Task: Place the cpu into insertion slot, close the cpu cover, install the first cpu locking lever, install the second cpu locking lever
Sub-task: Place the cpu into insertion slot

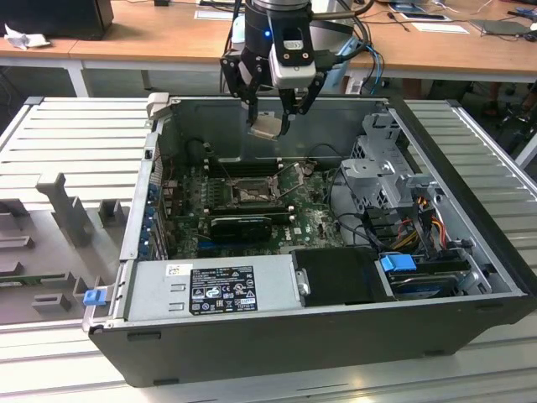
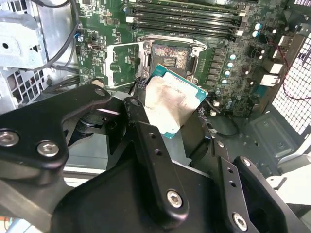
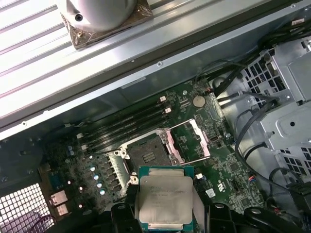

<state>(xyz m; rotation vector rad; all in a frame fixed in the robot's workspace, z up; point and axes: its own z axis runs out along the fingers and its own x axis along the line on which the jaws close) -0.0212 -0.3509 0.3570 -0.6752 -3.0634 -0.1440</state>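
The arm (image 1: 281, 13) is hanging upright in the exterior view, its wrist pointing straight down. Below the wrist the black claw (image 1: 270, 124) is reaching downward, its linkages spreading out to either side and its fingers (image 1: 250, 107) angling inward toward each other. In both wrist views the claw (image 2: 170, 111) (image 3: 165, 211) is pinching the cpu (image 3: 165, 196) by two opposite edges, the fingers pressing on it from either side and holding it up in the air.
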